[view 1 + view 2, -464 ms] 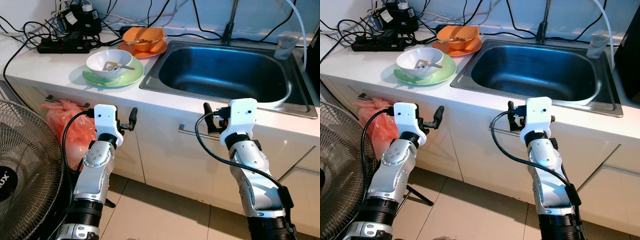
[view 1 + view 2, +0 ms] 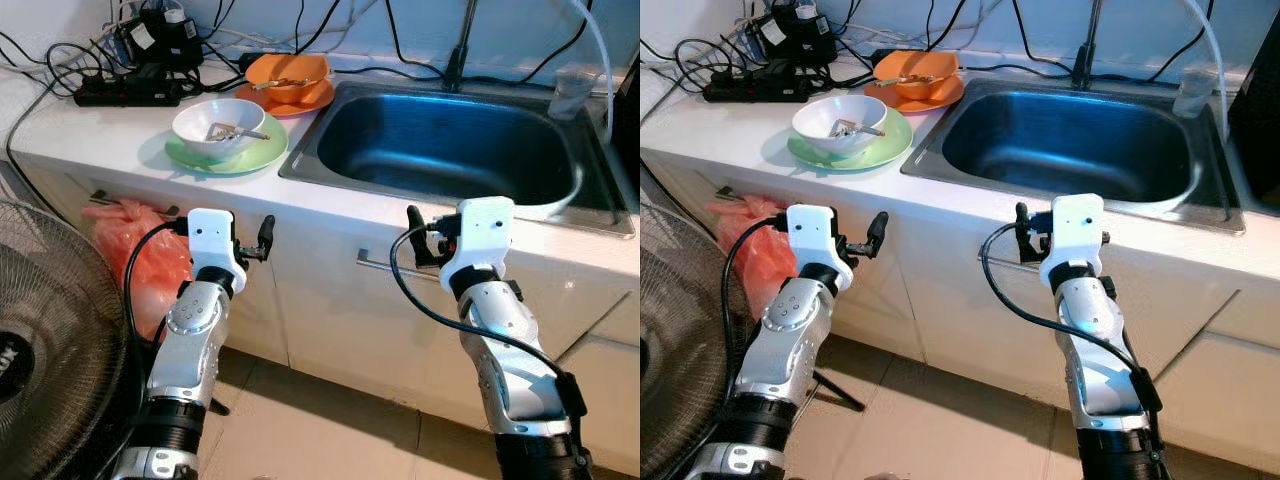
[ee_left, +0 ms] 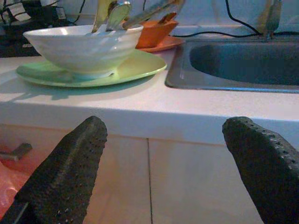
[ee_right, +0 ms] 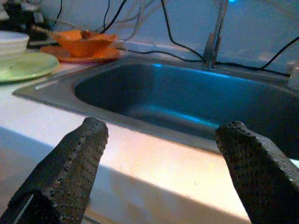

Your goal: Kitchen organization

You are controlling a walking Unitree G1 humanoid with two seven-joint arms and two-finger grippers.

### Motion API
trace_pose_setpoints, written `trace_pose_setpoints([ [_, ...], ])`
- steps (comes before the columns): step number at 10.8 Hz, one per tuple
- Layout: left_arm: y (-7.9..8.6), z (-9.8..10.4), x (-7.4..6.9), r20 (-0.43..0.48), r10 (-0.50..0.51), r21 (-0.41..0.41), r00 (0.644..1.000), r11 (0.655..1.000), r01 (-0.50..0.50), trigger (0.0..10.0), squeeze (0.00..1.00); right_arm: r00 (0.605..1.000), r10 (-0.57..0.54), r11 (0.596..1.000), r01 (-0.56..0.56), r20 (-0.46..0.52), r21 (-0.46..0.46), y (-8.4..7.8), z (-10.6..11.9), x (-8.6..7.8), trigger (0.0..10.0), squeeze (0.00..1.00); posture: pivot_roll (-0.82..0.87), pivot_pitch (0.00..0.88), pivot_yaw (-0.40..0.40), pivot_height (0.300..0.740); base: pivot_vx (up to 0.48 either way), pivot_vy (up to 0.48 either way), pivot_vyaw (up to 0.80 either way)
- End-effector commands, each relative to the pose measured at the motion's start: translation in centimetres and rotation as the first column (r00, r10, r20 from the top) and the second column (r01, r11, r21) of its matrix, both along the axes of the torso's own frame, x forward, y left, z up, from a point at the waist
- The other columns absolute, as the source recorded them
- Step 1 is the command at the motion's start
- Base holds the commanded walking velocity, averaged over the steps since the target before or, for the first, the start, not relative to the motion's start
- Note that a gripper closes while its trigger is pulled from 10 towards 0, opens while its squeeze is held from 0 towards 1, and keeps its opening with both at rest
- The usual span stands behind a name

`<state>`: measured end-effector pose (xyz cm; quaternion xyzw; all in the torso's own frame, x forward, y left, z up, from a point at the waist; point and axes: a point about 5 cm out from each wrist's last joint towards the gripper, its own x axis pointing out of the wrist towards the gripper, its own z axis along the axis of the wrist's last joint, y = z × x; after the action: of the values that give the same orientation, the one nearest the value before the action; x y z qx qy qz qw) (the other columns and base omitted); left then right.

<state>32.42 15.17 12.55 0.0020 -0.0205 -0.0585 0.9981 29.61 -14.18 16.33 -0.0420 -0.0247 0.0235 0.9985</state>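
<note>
A white bowl (image 2: 218,127) with cutlery in it sits on a green plate (image 2: 232,154) on the white counter, left of the steel sink (image 2: 450,145). Behind it an orange bowl (image 2: 288,72) rests on an orange plate (image 2: 296,97). My left gripper (image 2: 265,236) is open, held in front of the counter edge below the green plate. My right gripper (image 2: 414,225) is open too, level with the counter front below the sink. In the left wrist view the white bowl (image 3: 79,46) stands just beyond the open fingertips (image 3: 74,163).
A power strip (image 2: 125,92) and tangled cables lie at the counter's back left. A clear cup (image 2: 570,92) stands right of the sink by the tap (image 2: 460,45). An orange plastic bag (image 2: 135,255) hangs on the cabinet; a fan (image 2: 50,350) stands at left.
The view has not shifted; the fan still sits in the same place in the picture. Both grippers stay where they were, open.
</note>
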Motion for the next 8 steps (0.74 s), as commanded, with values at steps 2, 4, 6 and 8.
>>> trace_pose_setpoints([
  [2,0.21,0.56,0.30,0.024,-0.004,0.016,1.000,1.000,0.004,10.0,0.00,1.000,0.003,1.000,-0.004,0.011,0.023,0.07,0.09,-0.02,10.0,0.00,-0.04,0.000,0.079,0.740,0.000,0.000,0.00],
  [4,0.13,0.57,0.31,0.027,-0.005,0.015,1.000,1.000,0.005,10.0,0.00,1.000,0.003,1.000,-0.003,0.017,0.023,0.02,0.16,-0.02,10.0,0.00,-0.04,0.000,0.076,0.740,0.000,0.000,0.00],
  [6,0.15,0.54,0.30,0.028,-0.003,0.015,1.000,1.000,0.003,10.0,0.00,1.000,0.004,1.000,-0.004,0.017,0.022,0.03,0.14,-0.01,10.0,0.00,-0.04,0.000,0.076,0.740,0.000,0.000,0.00],
  [8,0.01,1.09,0.34,0.046,-0.005,0.011,0.999,1.000,0.004,10.0,0.00,1.000,0.004,1.000,-0.005,0.022,0.024,0.02,0.29,-0.02,10.0,0.00,-0.04,0.000,0.075,0.740,0.000,0.000,0.00],
])
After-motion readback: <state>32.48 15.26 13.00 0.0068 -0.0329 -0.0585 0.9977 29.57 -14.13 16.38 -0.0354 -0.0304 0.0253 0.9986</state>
